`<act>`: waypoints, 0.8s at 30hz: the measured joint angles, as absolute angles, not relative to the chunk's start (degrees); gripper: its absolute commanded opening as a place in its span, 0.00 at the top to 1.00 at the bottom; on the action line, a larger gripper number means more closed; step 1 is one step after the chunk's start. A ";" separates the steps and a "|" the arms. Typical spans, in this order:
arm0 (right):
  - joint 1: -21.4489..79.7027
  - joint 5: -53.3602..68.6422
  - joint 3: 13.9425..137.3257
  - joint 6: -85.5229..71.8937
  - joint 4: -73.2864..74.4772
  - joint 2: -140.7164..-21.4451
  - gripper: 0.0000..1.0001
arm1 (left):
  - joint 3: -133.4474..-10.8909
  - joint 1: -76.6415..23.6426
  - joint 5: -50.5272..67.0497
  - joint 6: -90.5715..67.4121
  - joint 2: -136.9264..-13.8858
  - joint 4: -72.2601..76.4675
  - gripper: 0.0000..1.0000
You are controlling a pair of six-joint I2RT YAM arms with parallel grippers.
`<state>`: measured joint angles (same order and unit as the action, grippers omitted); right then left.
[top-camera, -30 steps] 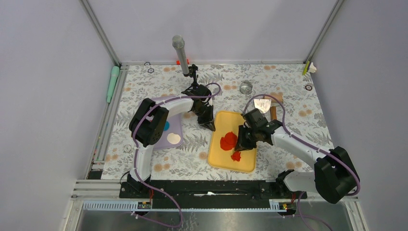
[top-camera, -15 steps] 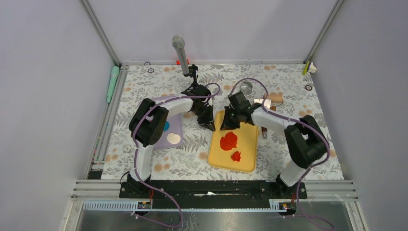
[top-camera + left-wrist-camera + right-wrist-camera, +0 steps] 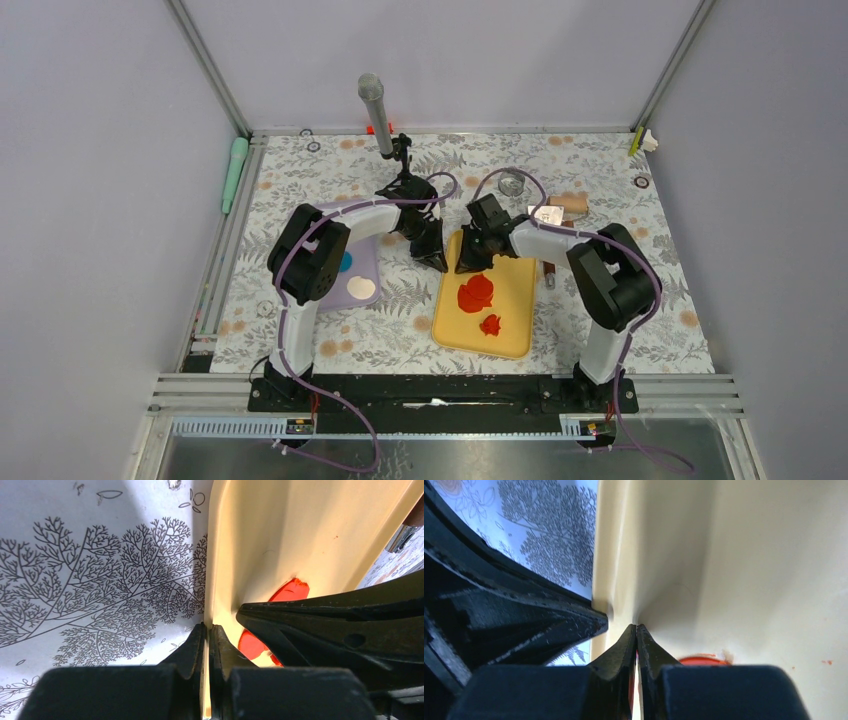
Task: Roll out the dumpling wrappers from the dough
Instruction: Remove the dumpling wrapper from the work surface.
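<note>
Top external view is showing the yellow board [image 3: 512,338] lying on the floral cloth [image 3: 600,170], its long axis running away from the arm bases. The dumpling wrappers [image 3: 477,292], here one flattened, ragged-edged red disc, are sitting near the board's middle, with a smaller red lump [image 3: 490,324] just nearer the bases. Both grippers are meeting at the board's far left corner. The left gripper [image 3: 438,263] is on the rim and the right gripper [image 3: 466,265] is just inside it, so the disc is lying just base-ward of the right tips, making the right arm the nearer one.

Left wrist view is showing the left fingers clamping the board's thin, smooth raised rim, with matte red clay lying beyond, under the right gripper's black body.

Right wrist view is showing the right fingers pressing together at the rim's inner foot, with a thin reddish streak in the seam. Whether clay is being pinched I cannot tell. The disc's edge is peeking out just beside them.
</note>
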<state>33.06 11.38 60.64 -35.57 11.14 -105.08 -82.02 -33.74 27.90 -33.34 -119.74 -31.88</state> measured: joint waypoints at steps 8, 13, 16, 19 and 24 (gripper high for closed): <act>33.41 13.65 55.02 -34.63 11.55 -100.66 0.93 | -82.02 -33.56 27.97 -33.36 -119.74 -31.86 1.00; 34.57 14.81 54.41 -33.52 12.05 -100.16 0.93 | -82.02 -33.54 28.01 -33.45 -119.74 -31.86 1.00; 35.14 15.16 54.41 -32.93 12.32 -100.12 0.94 | -82.02 -33.54 28.01 -33.47 -119.74 -31.86 1.00; 35.55 15.66 54.41 -32.56 12.80 -100.05 0.94 | -82.02 -33.54 28.01 -33.47 -119.74 -31.88 1.00; 36.12 15.64 53.93 -31.77 14.20 -99.02 0.95 | -82.02 -33.52 28.01 -33.47 -119.74 -31.88 1.00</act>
<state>36.12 15.64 53.93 -31.77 14.20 -99.02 -82.02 -33.52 28.01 -33.47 -119.74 -31.88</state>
